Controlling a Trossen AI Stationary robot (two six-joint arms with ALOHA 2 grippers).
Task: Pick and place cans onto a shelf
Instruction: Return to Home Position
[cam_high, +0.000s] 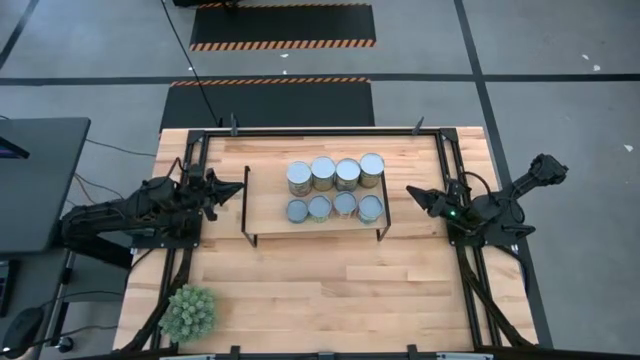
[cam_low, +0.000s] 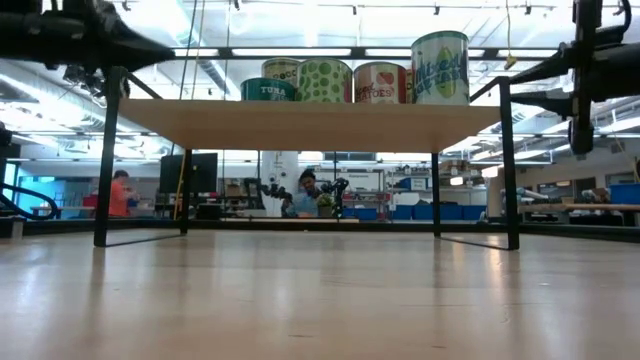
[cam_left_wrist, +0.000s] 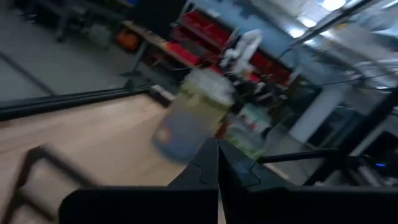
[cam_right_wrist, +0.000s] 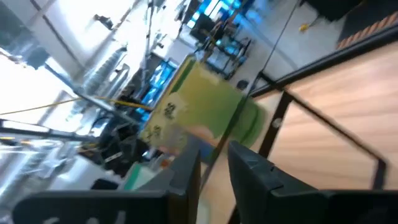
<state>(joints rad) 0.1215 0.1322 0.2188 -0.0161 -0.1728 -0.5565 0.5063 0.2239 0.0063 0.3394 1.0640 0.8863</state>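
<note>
The shelf stands mid-table on thin black legs; in the low view its board spans the middle of the picture. Several cans stand upright on it in two rows: larger silver-topped ones at the far side, smaller bluish-topped ones at the near side. My left gripper hovers level just off the shelf's left end, shut and holding nothing. My right gripper hovers level off the shelf's right end, its fingers a narrow gap apart with nothing between them.
A spiky green plant ball sits at the table's near left corner. Black frame rails run along the table's left, right and far sides. Bare wood lies between the shelf and the near edge.
</note>
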